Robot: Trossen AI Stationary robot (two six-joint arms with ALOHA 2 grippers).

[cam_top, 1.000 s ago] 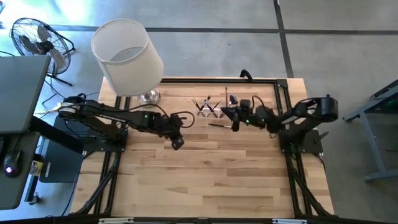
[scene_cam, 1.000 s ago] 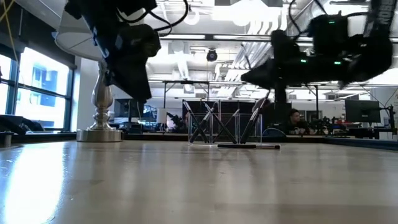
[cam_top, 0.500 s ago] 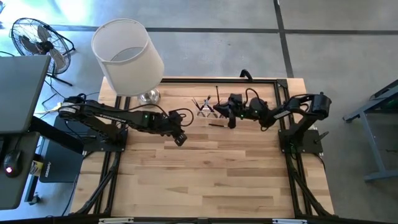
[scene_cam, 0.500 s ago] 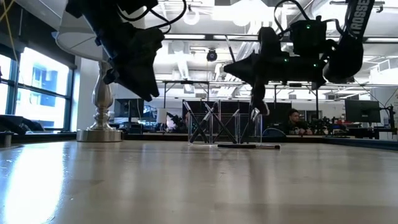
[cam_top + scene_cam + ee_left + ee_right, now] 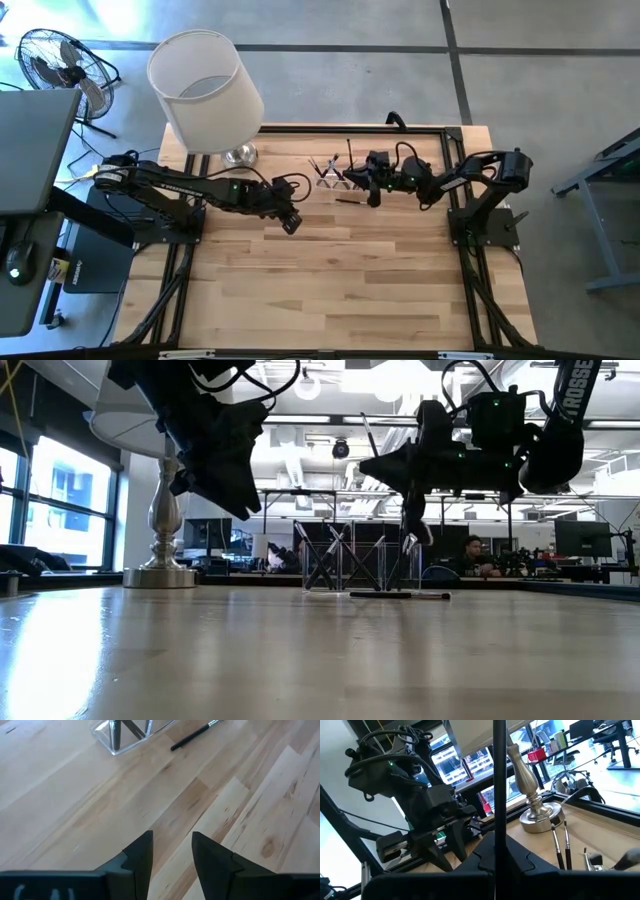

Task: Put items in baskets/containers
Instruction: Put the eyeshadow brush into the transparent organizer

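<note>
My right gripper [image 5: 363, 182] is shut on a slim dark makeup brush [image 5: 499, 775] and hovers just right of the clear plastic holder [image 5: 334, 173], which stands on the table and has several brushes [image 5: 560, 845] leaning in it. In the low view the held brush [image 5: 366, 428] stands nearly upright above the holder [image 5: 350, 565]. Another brush [image 5: 195, 736] lies flat on the wood in front of the holder. My left gripper [image 5: 171, 855] hangs open over bare wood, left of and nearer than the holder, with nothing between its fingers. My right gripper pinches the brush's thin handle [image 5: 498, 827] between its two fingers, somewhere along its middle. The fingers come in about level from the table's right and lie across the handle. The brush is lifted clear, nearly upright, and its lower end [image 5: 409, 542] hangs over the holder.
A lamp with a big white shade [image 5: 205, 90] and a silver base [image 5: 238, 154] stands at the far left of the table. A black frame rail [image 5: 420, 130] runs along the far edge. The near half of the table is bare wood [image 5: 340, 290].
My right gripper has gone toward the table's left and far edge, up to the holder, and has turned so that the brush now stands nearly upright. It has kept still for the last half second. My left gripper has rolled a little in place.
</note>
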